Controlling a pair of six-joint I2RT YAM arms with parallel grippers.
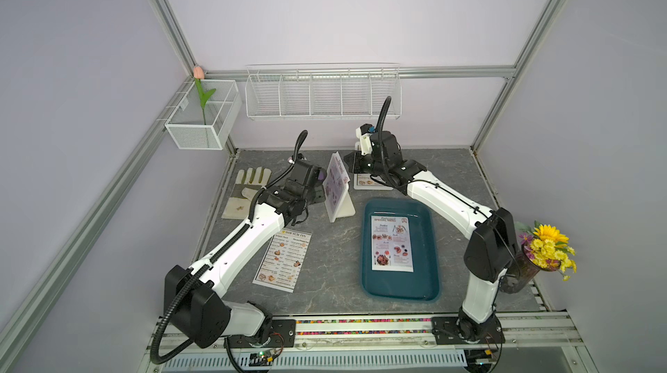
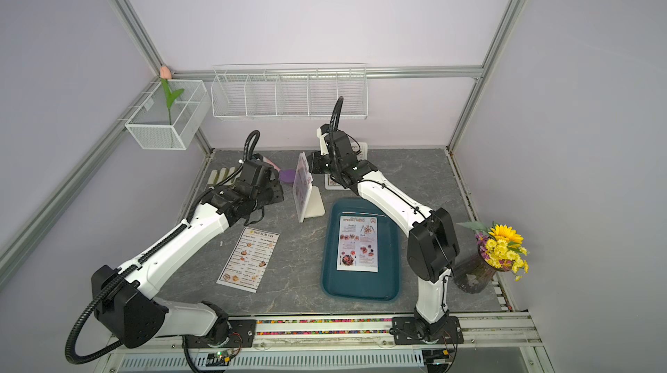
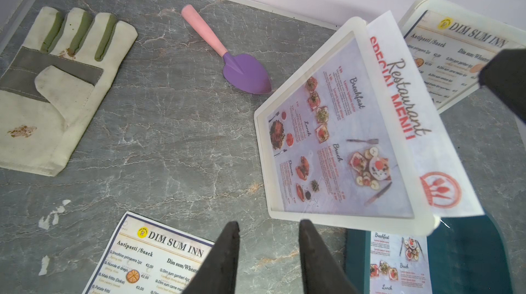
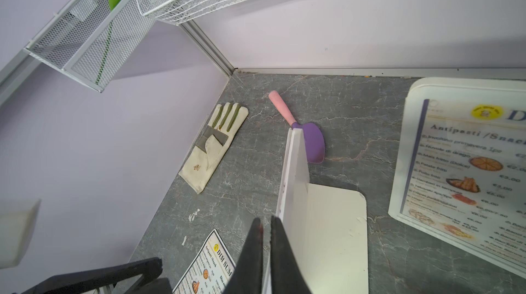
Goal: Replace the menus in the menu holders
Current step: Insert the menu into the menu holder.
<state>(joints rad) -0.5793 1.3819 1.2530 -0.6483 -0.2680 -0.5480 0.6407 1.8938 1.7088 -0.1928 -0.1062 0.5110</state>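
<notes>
Menu [image 3: 412,107] looks light and floppy; pinch its edge above the holder [image 3: 261,150]. Right fingers [image 4: 281,255] clenched, left fingers [image 3: 225,258] part shut.

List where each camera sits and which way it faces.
Top views: high above the front, looking down at the table toward the back wall; left arm and right arm show.
Left wrist: on left arm, facing the standing menu holder; left gripper shows.
Right wrist: behind that holder, facing the glove; right gripper shows.
Shared: both wrists see the purple trowel.
</notes>
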